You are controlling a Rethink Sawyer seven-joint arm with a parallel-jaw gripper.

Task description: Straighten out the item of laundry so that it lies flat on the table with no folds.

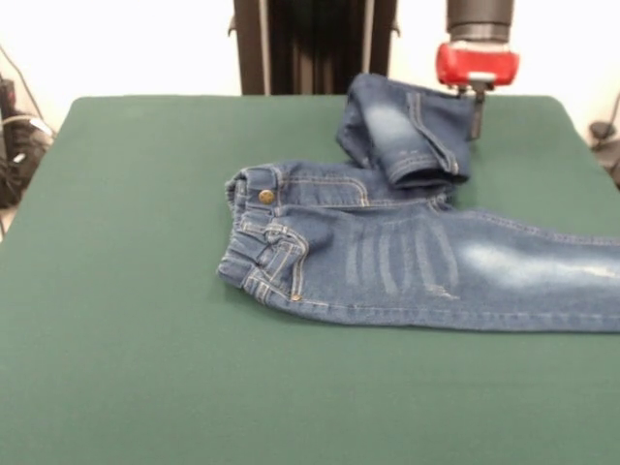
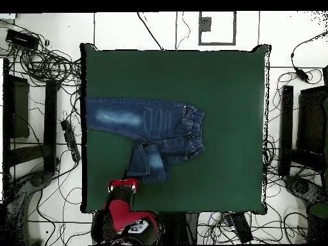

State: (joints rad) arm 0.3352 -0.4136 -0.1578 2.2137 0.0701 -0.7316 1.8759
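Jeans [image 1: 407, 266]: lie on the green counter [image 1: 145, 291], one leg stretched flat to the counter's edge, the other doubled back over itself near the waistband (a thick fold, cuff uppermost).
Waistband: bunched, metal button [image 1: 266, 196] showing.
End effector [image 1: 478, 105]: just beside the folded leg's cuff; closed.

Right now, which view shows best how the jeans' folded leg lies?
The overhead view. It shows the whole jeans: one leg straight toward the table edge, the other doubled back beside the waistband, just ahead of the pincer. The front view shows the fold's cuff close up, but crops the straight leg at the picture's edge.
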